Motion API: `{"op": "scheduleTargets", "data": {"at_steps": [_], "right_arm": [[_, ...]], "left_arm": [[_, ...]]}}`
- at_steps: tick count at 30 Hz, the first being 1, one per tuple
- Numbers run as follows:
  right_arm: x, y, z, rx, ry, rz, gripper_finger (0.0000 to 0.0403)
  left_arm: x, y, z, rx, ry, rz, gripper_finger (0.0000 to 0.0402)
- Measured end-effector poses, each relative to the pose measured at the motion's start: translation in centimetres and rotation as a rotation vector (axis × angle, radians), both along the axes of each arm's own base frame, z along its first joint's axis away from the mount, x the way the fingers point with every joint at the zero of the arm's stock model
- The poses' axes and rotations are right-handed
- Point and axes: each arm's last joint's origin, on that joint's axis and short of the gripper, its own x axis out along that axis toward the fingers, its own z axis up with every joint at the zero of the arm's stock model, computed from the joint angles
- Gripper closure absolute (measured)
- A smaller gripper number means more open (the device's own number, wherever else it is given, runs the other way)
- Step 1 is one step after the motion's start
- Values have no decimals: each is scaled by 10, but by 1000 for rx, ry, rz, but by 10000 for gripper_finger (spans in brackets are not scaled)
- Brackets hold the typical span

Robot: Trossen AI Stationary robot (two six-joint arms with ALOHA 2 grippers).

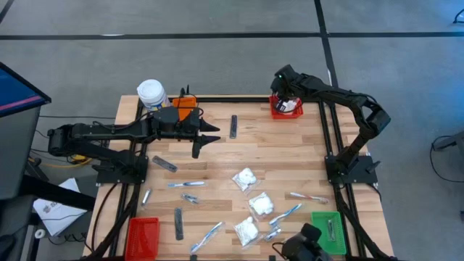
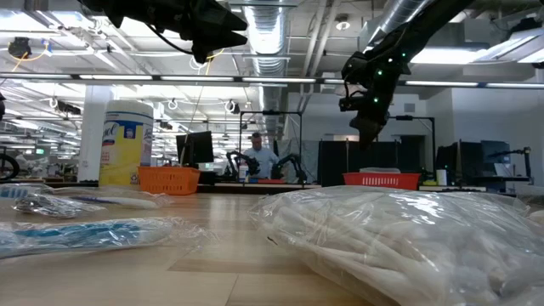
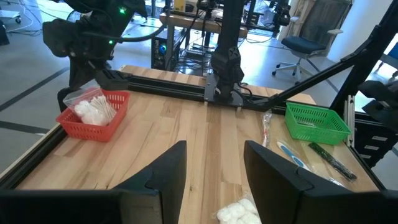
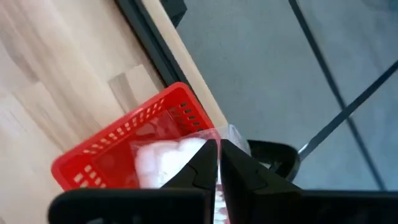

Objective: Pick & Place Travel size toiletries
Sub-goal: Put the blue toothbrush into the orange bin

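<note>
Over the red bin at the far right corner: right gripper, fingers pressed together on nothing, above a clear packet of white puffs.
Packet: rests in the red bin, its lower part inside, its top edge free of the fingers.
Red bin: stands at the far right corner of the tabletop, just beside the black frame rail.
Mid tabletop, left of centre: left gripper, fingers spread with nothing between them, raised above bare wood.
Near the left gripper: a dark grey flat bar just beyond it, another nearer the left edge.
Far left corner: orange bin beside a white-capped yellow jar.
Centre to near side: three white puffy packets, well apart from the red bin.
Around them: slim toothbrushes lying loose on the wood.
Near right corner: green bin.
Near left corner: a second red bin.
</note>
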Motion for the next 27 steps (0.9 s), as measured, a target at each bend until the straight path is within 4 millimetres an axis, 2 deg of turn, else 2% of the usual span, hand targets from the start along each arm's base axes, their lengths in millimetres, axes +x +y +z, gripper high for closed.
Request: {"op": "scheduleTargets", "data": {"at_steps": [4,8,18,27], "right_arm": [[7,9,-1,23,-13,-2,401],[20,26,2,31,-36,32,401],[61,89,11,31,-103,203,402],[76,144,38,15,-248,308,402]], "left_arm": [[0,0,0,0,2,0,248],[0,0,0,-1,4,0,248],[0,0,-1,-2,9,0,248],[0,0,-1,-3,13,0,248]]}}
